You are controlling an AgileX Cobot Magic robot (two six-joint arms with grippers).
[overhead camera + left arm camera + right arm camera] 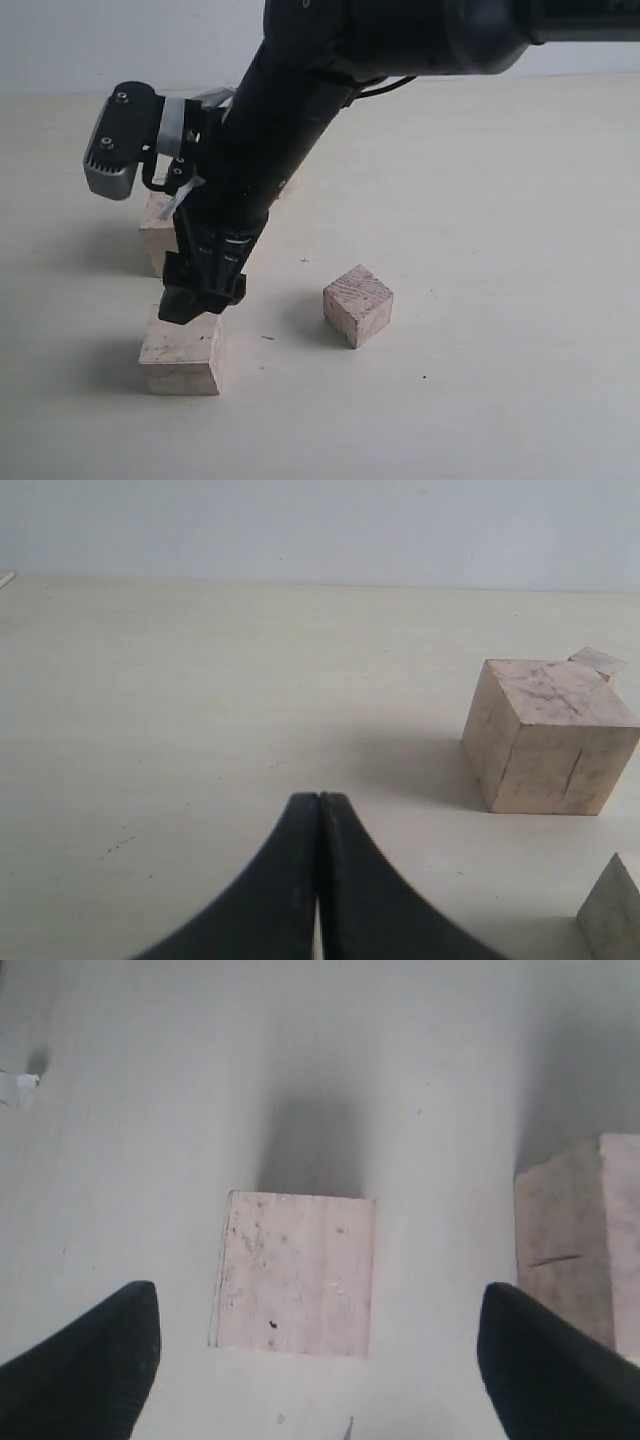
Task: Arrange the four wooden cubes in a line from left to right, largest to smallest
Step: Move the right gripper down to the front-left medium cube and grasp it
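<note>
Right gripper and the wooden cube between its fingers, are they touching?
Apart. The right wrist view shows the right gripper open, with bare table visible between its fingers and the wooden cube on both sides.

I saw lower-left cube (180,355) pale beige, dark-speckled; centre cube (358,305) pale beige, grain-striped top; table (500,200) cream; arm (270,130) black; camera housing (115,150) grey.
</note>
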